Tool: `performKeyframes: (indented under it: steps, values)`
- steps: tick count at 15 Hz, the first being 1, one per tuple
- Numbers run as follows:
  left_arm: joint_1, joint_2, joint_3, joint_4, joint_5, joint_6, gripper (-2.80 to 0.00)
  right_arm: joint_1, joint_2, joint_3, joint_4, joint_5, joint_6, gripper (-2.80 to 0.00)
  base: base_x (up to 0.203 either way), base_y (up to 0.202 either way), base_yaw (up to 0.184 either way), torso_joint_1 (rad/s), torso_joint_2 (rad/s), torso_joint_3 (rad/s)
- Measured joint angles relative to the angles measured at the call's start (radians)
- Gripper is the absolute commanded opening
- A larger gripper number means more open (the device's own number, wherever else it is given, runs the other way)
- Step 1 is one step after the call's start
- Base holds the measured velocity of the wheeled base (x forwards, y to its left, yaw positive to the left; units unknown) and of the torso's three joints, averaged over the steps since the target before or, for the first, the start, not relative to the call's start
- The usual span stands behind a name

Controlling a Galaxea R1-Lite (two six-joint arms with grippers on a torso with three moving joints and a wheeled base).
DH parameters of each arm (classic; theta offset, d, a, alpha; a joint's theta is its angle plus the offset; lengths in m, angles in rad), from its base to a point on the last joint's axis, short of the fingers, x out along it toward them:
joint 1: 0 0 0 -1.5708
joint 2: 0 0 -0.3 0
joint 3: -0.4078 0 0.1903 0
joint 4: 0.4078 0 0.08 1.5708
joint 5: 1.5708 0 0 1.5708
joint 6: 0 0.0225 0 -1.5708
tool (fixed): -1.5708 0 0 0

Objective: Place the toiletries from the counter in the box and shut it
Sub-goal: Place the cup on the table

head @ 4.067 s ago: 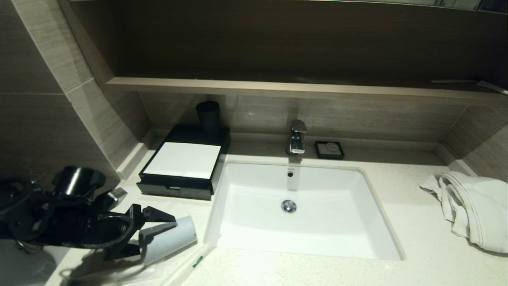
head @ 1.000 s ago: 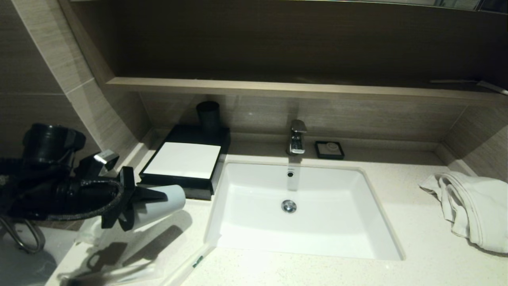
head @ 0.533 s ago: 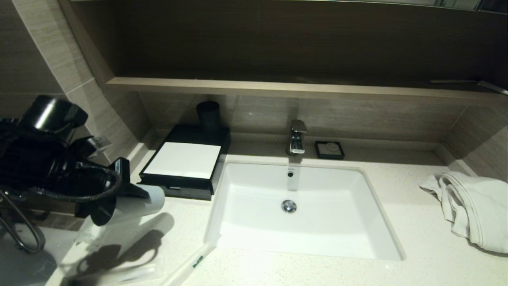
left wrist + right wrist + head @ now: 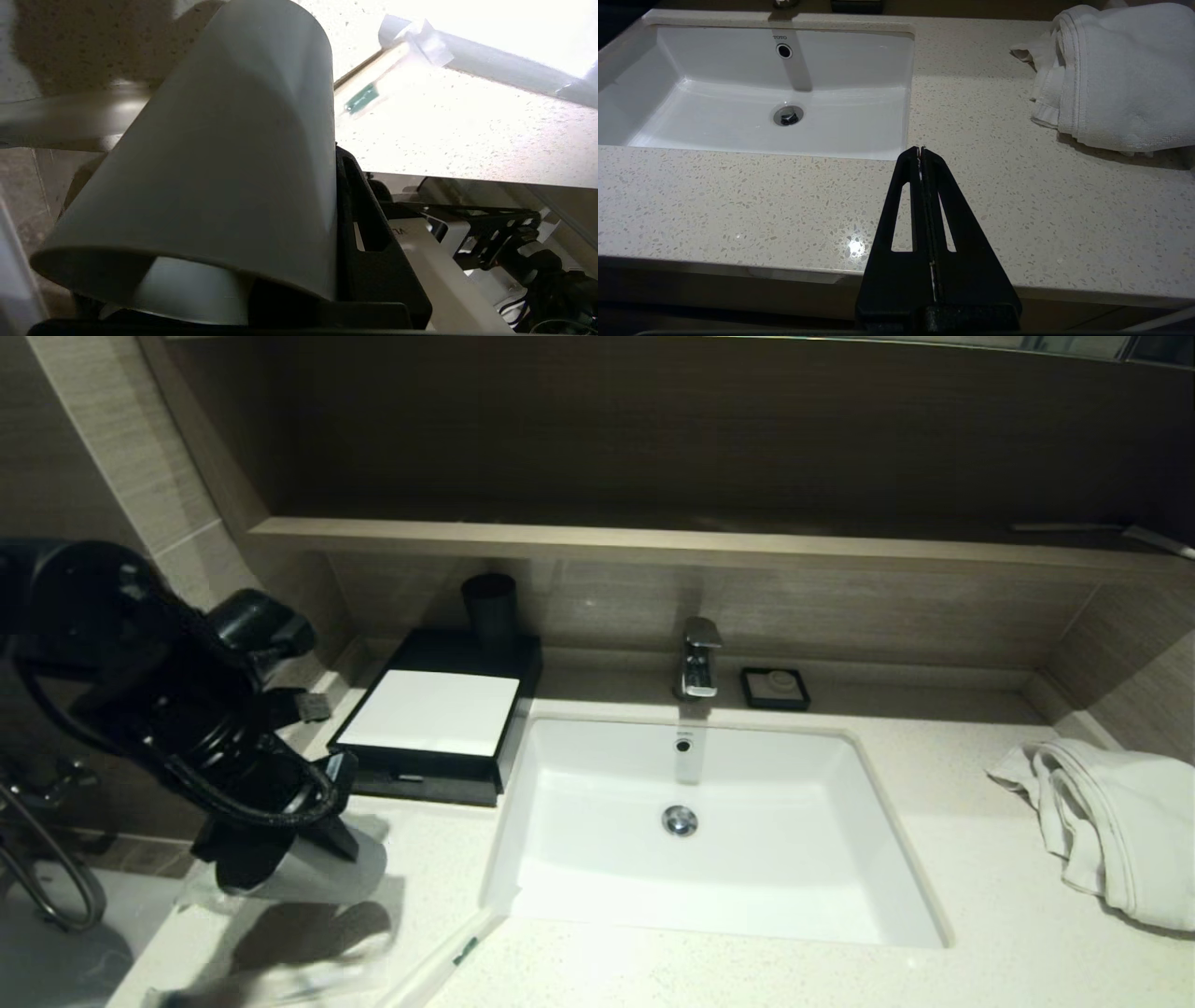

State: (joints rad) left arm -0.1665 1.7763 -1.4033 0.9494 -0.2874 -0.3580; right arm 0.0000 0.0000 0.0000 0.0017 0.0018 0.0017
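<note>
From the head camera I see the off-white speckled stone counter (image 4: 934, 915) with its inset white glazed rectangular basin (image 4: 728, 896), smooth and glossy. At the back left corner sits the low black rectangular box with a flat white top panel (image 4: 429, 714), its shallow front drawer pushed in. My left gripper (image 4: 322, 835) hangs low over the counter's left front, just in front of the box, pinching a pale grey smooth tapered cup (image 4: 322, 873) — the black arm and its cable cover the cup's upper part. Beneath it lie the thin translucent plastic sachets (image 4: 280, 975), crinkled and cut off by the frame edge; one long one with a small green mark (image 4: 448, 957) lies slanted toward the basin's near left corner. A soft white folded towel (image 4: 1111, 821) is at the far right.

In the left wrist camera the grey cup (image 4: 224, 163) fills most of the picture, its open rim towards the lens, one black finger (image 4: 369, 242) pressed against its wall; the other finger is hidden. Beyond it the green-marked sachet (image 4: 369, 88) rests on the speckled stone.

The right wrist camera shows my right gripper (image 4: 920, 151) — its flat black triangular fingers pressed together, holding nothing — at the counter's front edge, between basin (image 4: 738, 102) and terry towel (image 4: 1115, 74).
</note>
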Motion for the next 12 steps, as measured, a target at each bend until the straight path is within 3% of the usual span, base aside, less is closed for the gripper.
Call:
performKeyframes:
  steps: [5,10,12]
  values:
    - [-0.064,0.127,-0.076,0.015,0.144,0.003,-2.8,0.0,0.0,0.0,0.0,-0.001,0.0,-2.8,0.0,0.0,0.0,0.0,0.0,0.0]
    - [-0.1,0.193,-0.124,0.025,0.172,0.043,-2.8,0.0,0.0,0.0,0.0,0.0,0.0,-2.8,0.0,0.0,0.0,0.0,0.0,0.0]
    - [-0.101,0.213,-0.137,0.024,0.216,0.052,-2.8,0.0,0.0,0.0,0.0,-0.001,0.0,-2.8,0.0,0.0,0.0,0.0,0.0,0.0]
